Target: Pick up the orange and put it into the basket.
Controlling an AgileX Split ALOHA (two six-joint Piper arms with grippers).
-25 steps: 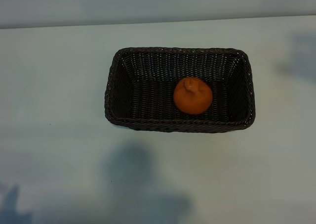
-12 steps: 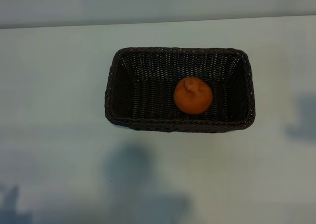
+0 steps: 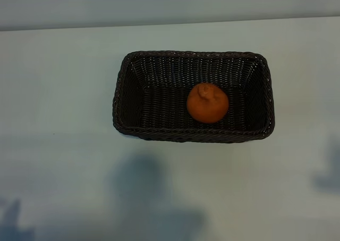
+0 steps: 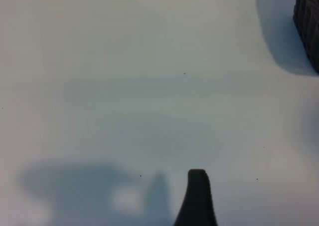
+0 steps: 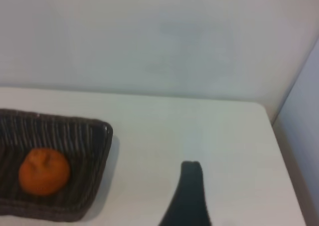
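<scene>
The orange (image 3: 207,103) lies inside the basket (image 3: 192,134), right of the basket's centre, knob up, touched by no gripper. The basket stands on the pale table (image 3: 58,92). Left gripper (image 4: 197,196) hovers over bare table well apart from the basket, jaws released, empty. Right gripper (image 5: 189,193) sits beside the basket's right end, also released and empty.

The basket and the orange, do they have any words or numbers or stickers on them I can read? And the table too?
None: no words, numbers, labels or signs show in any view.
The basket is plain dark weave.
The orange inside it has bare skin, no sticker.
The table is blank.
</scene>
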